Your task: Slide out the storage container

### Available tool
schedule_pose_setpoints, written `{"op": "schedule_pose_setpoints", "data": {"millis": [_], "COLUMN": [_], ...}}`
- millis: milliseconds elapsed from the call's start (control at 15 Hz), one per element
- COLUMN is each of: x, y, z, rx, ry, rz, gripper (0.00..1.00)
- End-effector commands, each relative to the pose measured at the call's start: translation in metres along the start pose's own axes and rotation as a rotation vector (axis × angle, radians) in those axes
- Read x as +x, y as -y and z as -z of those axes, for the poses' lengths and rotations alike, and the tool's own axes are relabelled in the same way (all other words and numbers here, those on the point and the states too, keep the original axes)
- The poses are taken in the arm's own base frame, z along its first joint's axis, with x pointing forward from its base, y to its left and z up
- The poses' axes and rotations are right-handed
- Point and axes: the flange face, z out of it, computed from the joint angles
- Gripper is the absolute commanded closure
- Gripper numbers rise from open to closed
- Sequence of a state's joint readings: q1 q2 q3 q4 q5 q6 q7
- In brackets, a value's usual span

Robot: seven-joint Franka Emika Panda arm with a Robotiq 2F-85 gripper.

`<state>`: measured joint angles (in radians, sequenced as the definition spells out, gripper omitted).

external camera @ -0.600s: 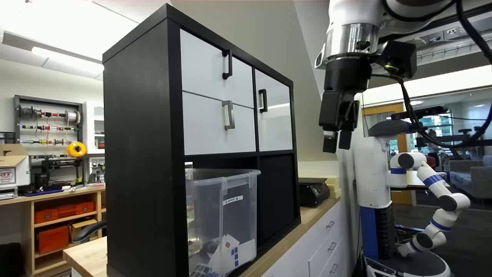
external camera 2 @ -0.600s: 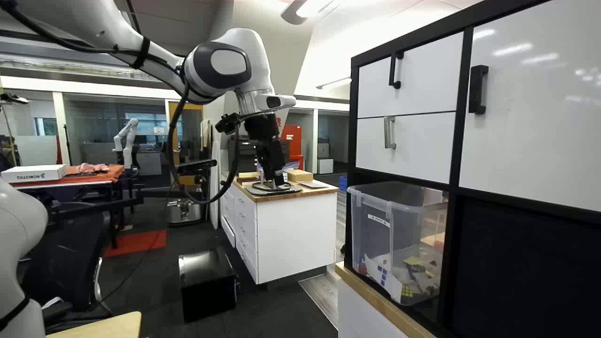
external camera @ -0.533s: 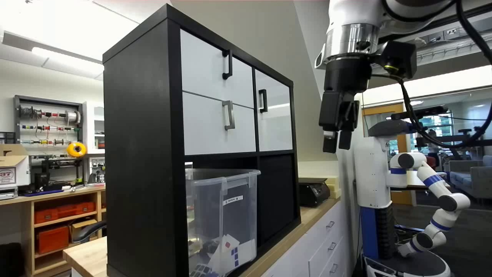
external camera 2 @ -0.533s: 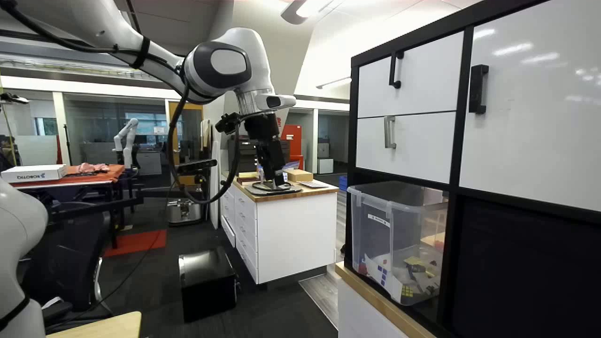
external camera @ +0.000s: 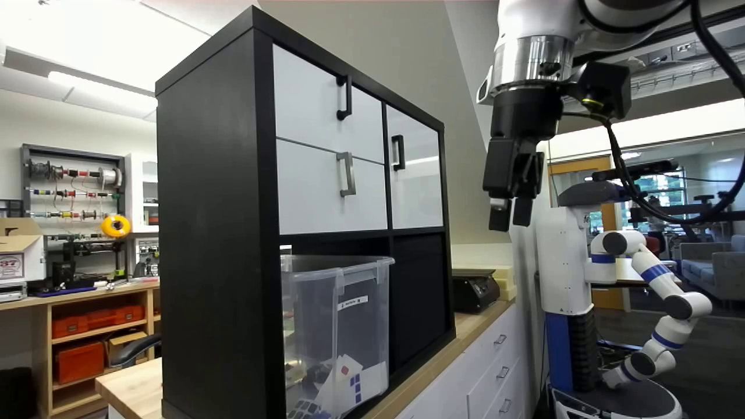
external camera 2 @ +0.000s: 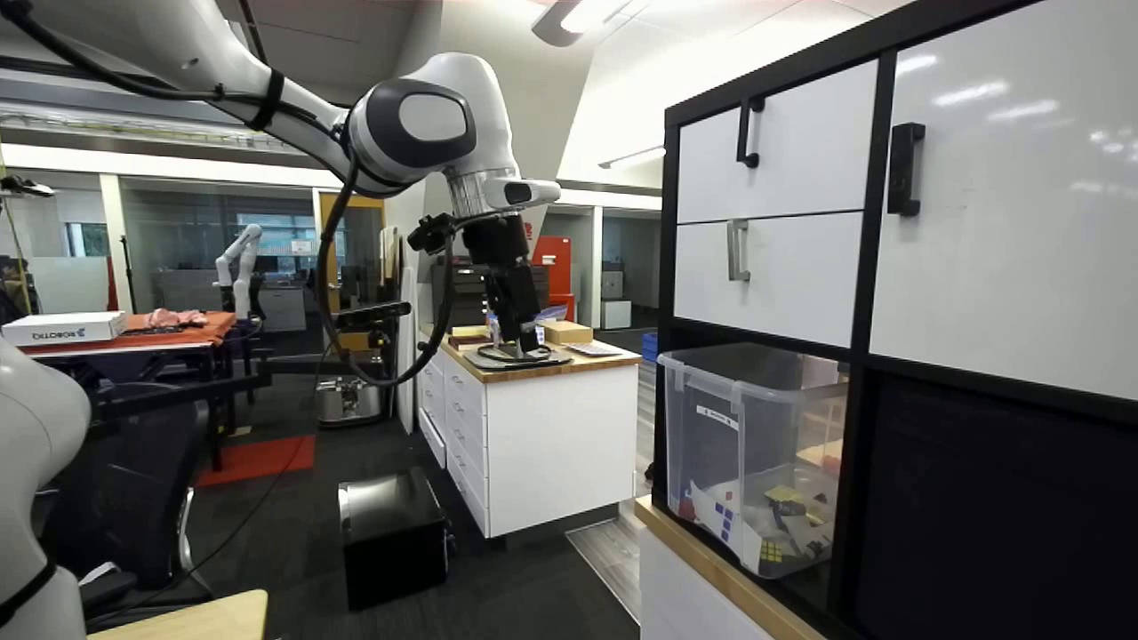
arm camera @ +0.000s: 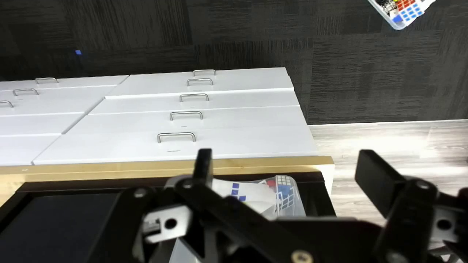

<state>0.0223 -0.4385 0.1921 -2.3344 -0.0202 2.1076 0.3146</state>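
Clear plastic formed the storage container (external camera 2: 702, 444), which stood upright in a lower compartment (external camera: 349, 247) of the black shelf unit (external camera: 218, 233), directly beneath two stacked white drawers (external camera 2: 782, 164). The upper drawer carried a black handle (external camera 2: 742, 133) and the lower drawer a silver handle (external camera 2: 733, 251). In both exterior views the container's rim (external camera 2: 701, 373) overlapped the edge of the shelf unit. A label (external camera 2: 717, 417) was fixed to the container's front wall; its text was too small to read. White pieces marked with blue squares (external camera 2: 722, 523) lay inside, near the bottom. The adjacent lower compartment (external camera 2: 996, 498) had a dark interior. The shelf unit rested on a wooden countertop (external camera: 477, 324) above white base drawers (arm camera: 237, 140) with metal pulls (arm camera: 176, 134). The gripper (arm camera: 287, 166) was in the released position: in the wrist view its fingers (arm camera: 378, 182) were spread well apart, and part of the container showed in the background between them. In both exterior views the gripper pointed downward from the end of the arm (external camera 2: 484, 116) and was positioned apart from the container. A black cable (external camera 2: 322, 271) ran along the arm and hung in a loop beneath it.
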Motion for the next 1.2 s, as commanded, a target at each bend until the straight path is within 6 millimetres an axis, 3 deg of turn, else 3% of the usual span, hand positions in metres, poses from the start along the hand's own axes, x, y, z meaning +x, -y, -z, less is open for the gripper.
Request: {"op": "schedule_pose_setpoints", "data": {"millis": [0,600,1133], "x": [0.0,0.03,0.093], "y": [0.0,-0.011,-0.027], "z": [0.0,-0.02,-0.043], "rx": [0.0,0.008,-0.01], "ry": [0.001,0.037,0.017], "rz": [0.0,0.16,0.387], "gripper": [0.0,0.0,0.0]}}
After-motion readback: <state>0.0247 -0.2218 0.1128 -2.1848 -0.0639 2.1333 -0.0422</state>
